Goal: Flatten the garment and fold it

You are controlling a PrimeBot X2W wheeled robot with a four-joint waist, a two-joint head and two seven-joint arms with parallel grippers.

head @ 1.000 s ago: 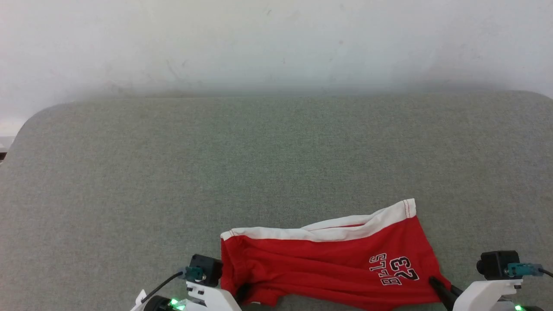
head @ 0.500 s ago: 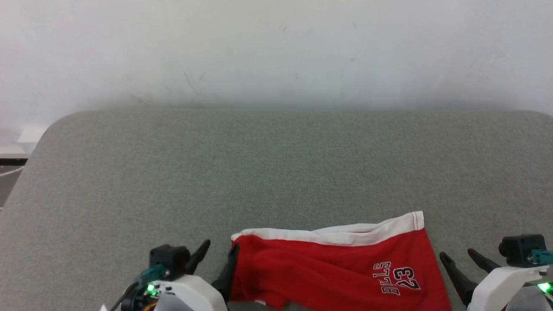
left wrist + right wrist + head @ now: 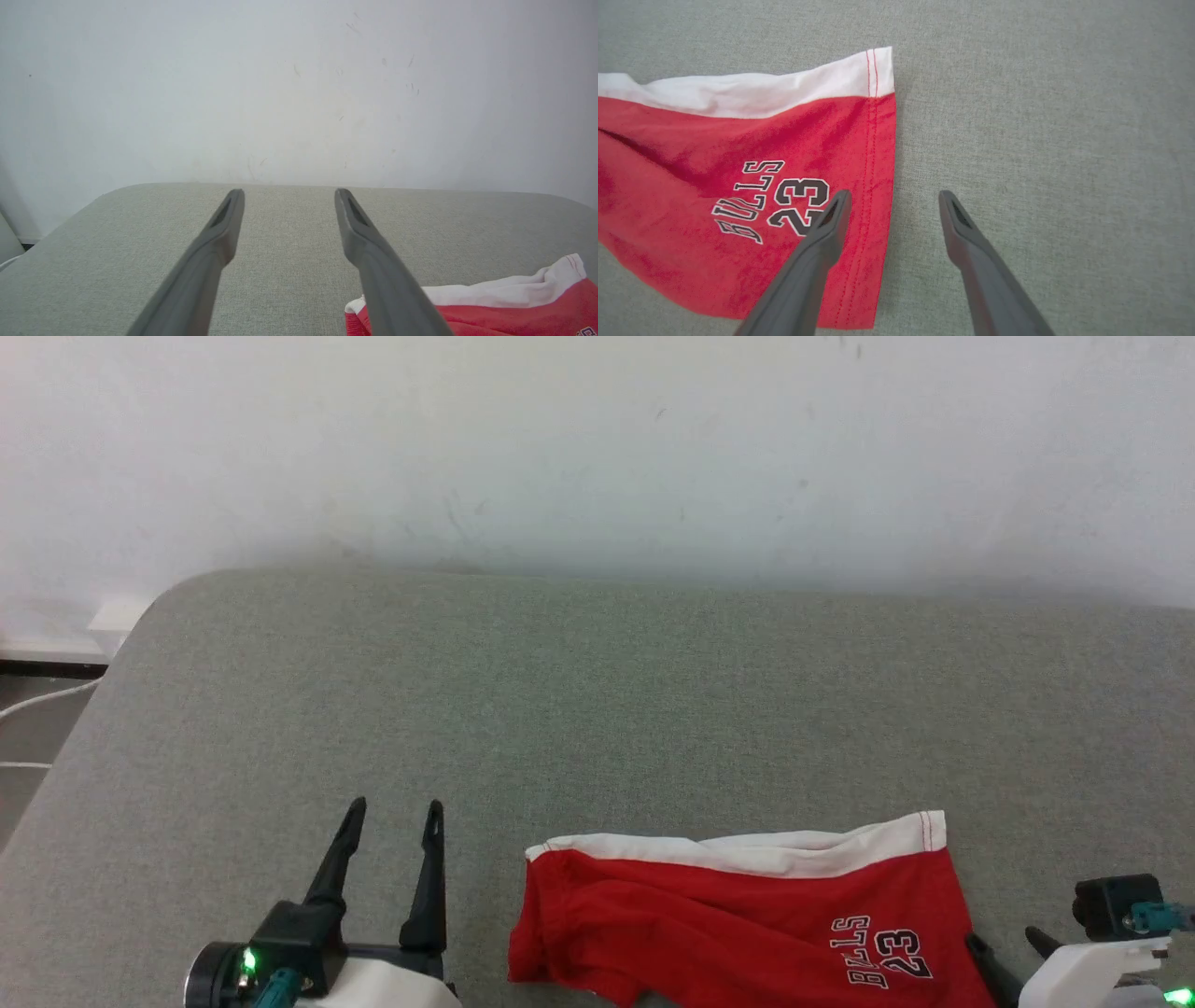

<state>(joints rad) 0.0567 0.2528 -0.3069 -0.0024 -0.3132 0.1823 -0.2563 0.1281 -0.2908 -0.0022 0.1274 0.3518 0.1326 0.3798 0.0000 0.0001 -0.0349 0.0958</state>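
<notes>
The left pincer (image 3: pixel 396 807) is hovering spread and empty, the garment (image 3: pixel 728 924) lying just to its right, not touching it. The right pincer (image 3: pixel 895 198) is gaping, holding nothing, one finger (image 3: pixel 822 242) hanging over the garment's stitched side edge beside the lettering (image 3: pixel 770 200). Flattening is looking partly done: creases are crossing the red cloth, and its near hem, cut off in the head view, is possibly bunched. Folding is already under way. Ahead of both, the grey padded surface (image 3: pixel 597 709) is offering open room up to the wall (image 3: pixel 597 448)
</notes>
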